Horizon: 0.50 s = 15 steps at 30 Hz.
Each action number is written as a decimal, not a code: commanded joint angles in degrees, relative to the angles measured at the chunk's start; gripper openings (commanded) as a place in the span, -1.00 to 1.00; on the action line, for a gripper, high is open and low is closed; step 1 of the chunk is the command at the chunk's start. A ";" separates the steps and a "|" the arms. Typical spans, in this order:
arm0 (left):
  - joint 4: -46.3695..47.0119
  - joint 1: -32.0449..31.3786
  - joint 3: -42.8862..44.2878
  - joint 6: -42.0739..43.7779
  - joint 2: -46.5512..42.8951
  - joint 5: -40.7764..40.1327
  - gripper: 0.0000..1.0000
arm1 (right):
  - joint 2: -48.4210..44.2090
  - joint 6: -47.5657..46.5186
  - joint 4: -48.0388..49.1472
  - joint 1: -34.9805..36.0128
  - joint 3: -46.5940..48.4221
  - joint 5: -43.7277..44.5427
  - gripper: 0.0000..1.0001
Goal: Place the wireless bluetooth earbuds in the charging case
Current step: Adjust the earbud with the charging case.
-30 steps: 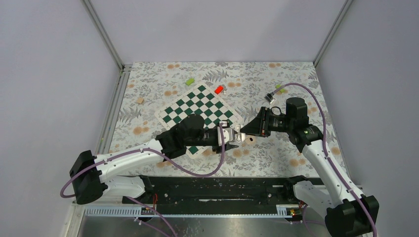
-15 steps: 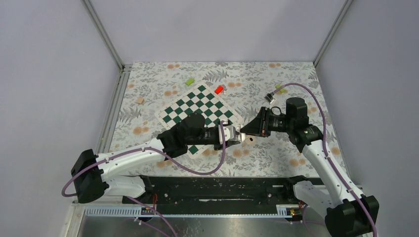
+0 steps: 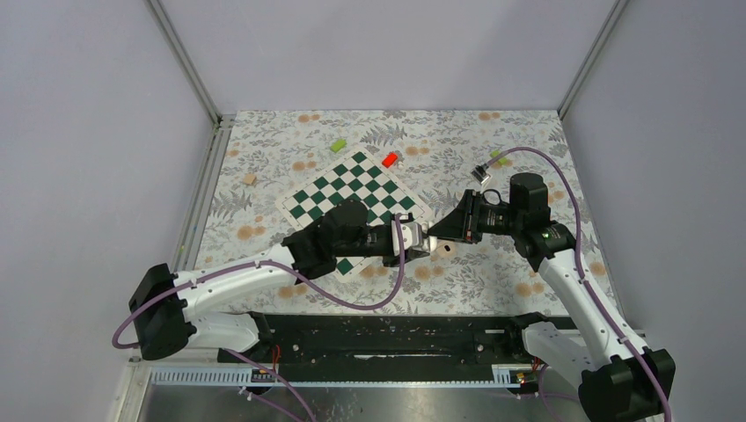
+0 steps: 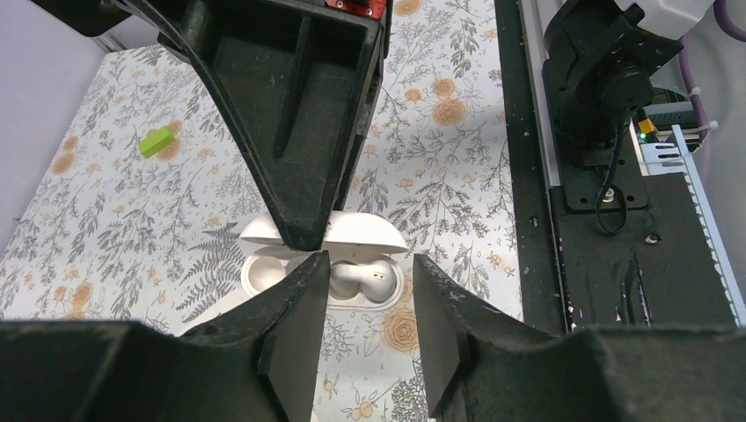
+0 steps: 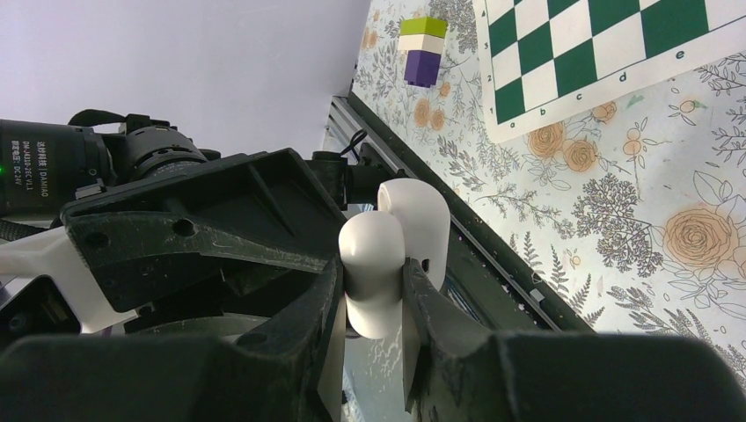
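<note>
Right gripper (image 5: pixel 371 268) is clenched on the small pale cream rounded plastic charging case (image 4: pixel 365 233), and its fingers pinch one lobe edge-on. The lid is flipped up. The case is held up in the air, well above the floral-print tablecloth (image 4: pixel 440 132).

Through my left wrist camera, one tiny smooth white oval plastic earbud (image 4: pixel 356 281) lies down in the case's hollow, and I'd call that one in or very nearly seated. Left gripper (image 4: pixel 368 264) is right over it with the jaws standing apart either side, and a sliver of gap shows, so it reads as released with nothing pinched.

The other well is half hidden behind fingers, so I can't say if it's filled. I see no loose earbud on the table either, so my guess is at least halfway there, with the second bud unconfirmed.
</note>
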 commanded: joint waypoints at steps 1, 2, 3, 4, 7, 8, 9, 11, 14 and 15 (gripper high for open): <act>0.64 -0.18 3.22 -0.06 0.41 0.96 -0.21 | -1.40 -0.15 0.13 -0.30 2.72 -1.86 -1.00; 0.56 -0.22 3.37 -0.06 0.45 0.95 -0.23 | -1.41 -0.15 0.13 -0.31 2.71 -1.86 -1.00; 0.48 -0.18 3.41 -0.14 0.46 1.04 -0.28 | -1.41 -0.15 0.07 -0.31 2.64 -1.86 -1.00; 0.40 -0.18 3.42 -0.15 0.48 1.03 -0.32 | -1.41 -0.15 0.13 -0.28 2.58 -1.78 -1.00; 0.29 -0.17 3.60 -0.48 0.21 0.94 -0.48 | -1.29 -0.19 0.07 -0.31 2.39 -1.77 -1.00; 0.42 -0.17 3.60 -0.50 0.05 0.82 -0.58 | -1.30 -0.23 0.08 -0.31 2.28 -1.77 -1.00; 0.51 -0.17 3.60 -0.65 -0.11 0.68 -0.64 | -1.31 -0.19 0.11 -0.31 2.19 -1.68 -1.00; 0.60 -0.20 3.54 -0.83 -0.42 0.43 -0.71 | -1.22 -0.24 0.09 -0.31 2.11 -1.76 -1.00; 1.13 -0.17 3.47 -1.07 -1.11 0.07 -0.77 | -1.07 -0.16 0.13 -0.31 2.10 -1.80 -1.00; 1.32 -0.17 3.43 -1.11 -1.34 0.01 -0.78 | -1.06 -0.15 0.12 -0.31 2.12 -1.76 -1.00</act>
